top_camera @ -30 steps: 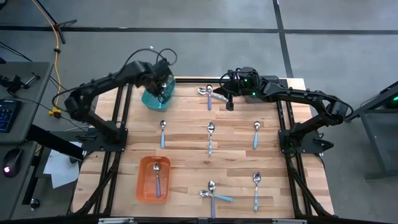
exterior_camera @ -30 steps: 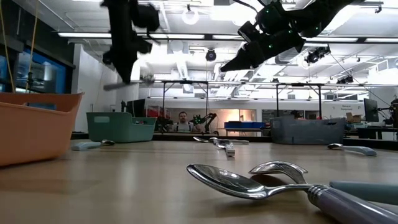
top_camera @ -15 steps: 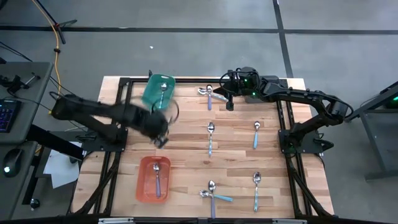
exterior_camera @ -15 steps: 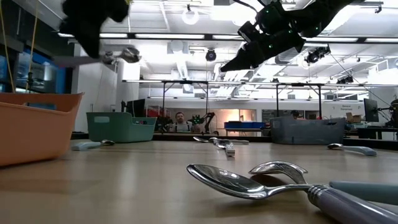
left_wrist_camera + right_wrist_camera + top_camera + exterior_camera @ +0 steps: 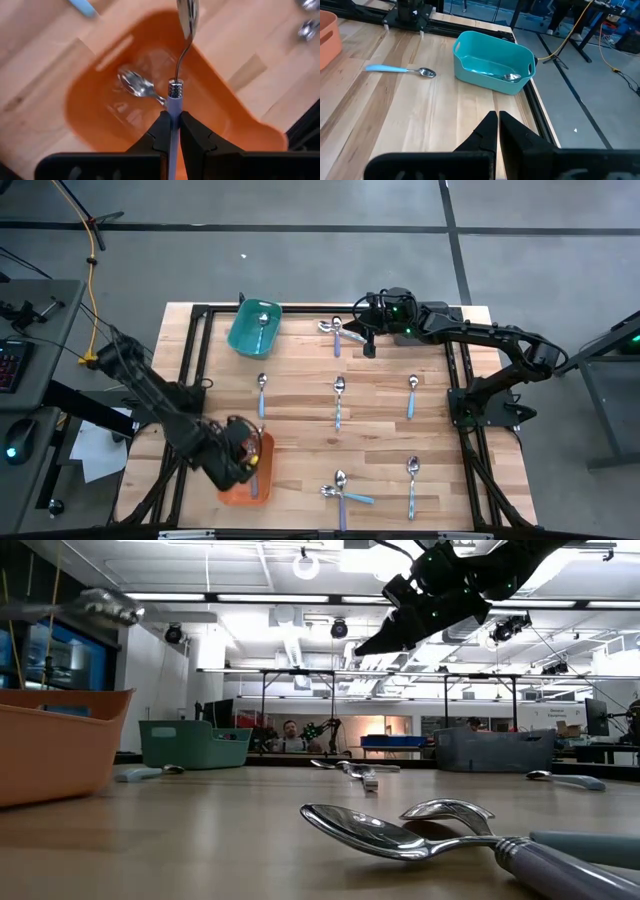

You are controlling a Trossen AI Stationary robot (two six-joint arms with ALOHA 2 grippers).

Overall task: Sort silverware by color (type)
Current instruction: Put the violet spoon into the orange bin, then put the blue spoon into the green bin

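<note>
Fingers of the left gripper (image 5: 171,131) pinch a purple-handled spoon (image 5: 176,95) over the orange bin (image 5: 90,95)

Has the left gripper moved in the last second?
Yes. The left gripper went from above the teal bin to over the orange bin, carrying a purple spoon.

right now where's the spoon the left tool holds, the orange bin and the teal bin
held spoon (image 5: 172,107), left wrist view, on its purple handle above the tool's fingers
orange bin (image 5: 227,107), left wrist view, on its inner wall
teal bin (image 5: 485,52), right wrist view, on its inner back wall
</note>
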